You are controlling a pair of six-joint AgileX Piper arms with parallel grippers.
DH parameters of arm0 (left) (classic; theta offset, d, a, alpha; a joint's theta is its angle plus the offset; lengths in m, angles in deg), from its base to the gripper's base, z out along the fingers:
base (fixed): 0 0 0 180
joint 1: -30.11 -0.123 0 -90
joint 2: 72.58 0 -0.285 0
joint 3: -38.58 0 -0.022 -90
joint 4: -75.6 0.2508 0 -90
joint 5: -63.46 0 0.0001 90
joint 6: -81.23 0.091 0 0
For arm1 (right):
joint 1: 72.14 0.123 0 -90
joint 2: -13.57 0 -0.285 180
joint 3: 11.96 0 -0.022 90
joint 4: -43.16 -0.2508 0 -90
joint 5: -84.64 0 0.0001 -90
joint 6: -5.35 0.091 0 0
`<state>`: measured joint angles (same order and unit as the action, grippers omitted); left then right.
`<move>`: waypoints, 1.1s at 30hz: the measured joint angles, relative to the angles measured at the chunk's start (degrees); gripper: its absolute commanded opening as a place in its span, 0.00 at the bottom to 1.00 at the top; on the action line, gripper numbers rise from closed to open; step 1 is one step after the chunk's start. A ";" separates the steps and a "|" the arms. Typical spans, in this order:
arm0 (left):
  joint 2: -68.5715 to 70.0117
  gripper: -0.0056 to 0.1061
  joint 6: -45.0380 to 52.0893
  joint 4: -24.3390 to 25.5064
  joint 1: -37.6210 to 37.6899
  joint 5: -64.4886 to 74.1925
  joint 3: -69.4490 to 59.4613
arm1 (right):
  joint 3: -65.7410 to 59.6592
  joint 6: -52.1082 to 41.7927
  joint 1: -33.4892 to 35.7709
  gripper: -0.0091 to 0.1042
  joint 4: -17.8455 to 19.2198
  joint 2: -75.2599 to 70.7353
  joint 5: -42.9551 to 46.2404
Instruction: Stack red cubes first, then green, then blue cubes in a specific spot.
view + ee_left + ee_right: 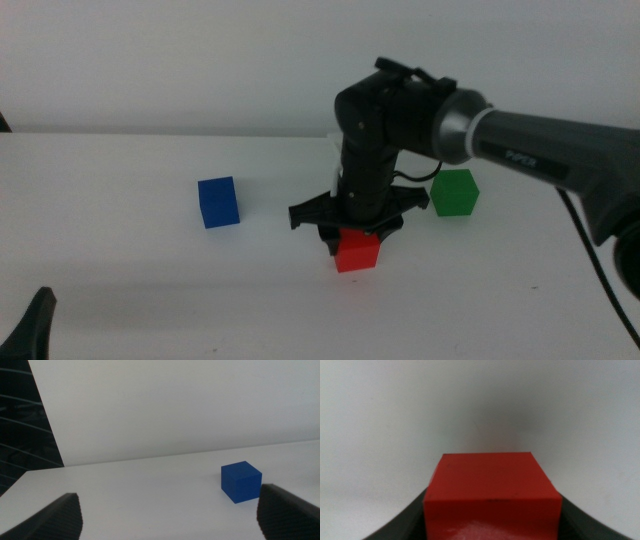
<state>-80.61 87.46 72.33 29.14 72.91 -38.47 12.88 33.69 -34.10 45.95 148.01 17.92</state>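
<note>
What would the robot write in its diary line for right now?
right gripper: shut on red cube, at table | left gripper: open, waiting | blue cube, green cube: untouched

Right arm [545,150]: small pale lettering on the grey forearm, looks like "PiPER", partly blurred
Red cube [357,249]: no writing
Green cube [455,192]: no writing
Blue cube [218,202]: no writing
Worktop [150,290]: no marks or signs to read
</note>
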 measured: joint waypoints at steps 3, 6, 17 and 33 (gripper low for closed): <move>0.00 0.89 0.00 0.00 0.00 0.00 0.00 | -0.01 0.97 0.27 0.17 -0.10 1.11 -0.59; 0.00 0.89 0.00 0.00 0.00 0.00 0.00 | -0.01 2.01 0.27 0.17 0.39 1.47 -0.73; 0.00 0.89 0.00 0.00 0.00 0.00 0.00 | 0.25 2.91 0.27 0.20 1.00 3.14 0.75; 0.00 0.89 0.00 0.00 0.00 0.00 0.00 | 5.51 1.20 0.27 0.90 -2.79 3.35 -1.74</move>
<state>-80.61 87.46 72.33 29.14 72.91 -38.47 18.38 34.89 -33.83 43.16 151.36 16.18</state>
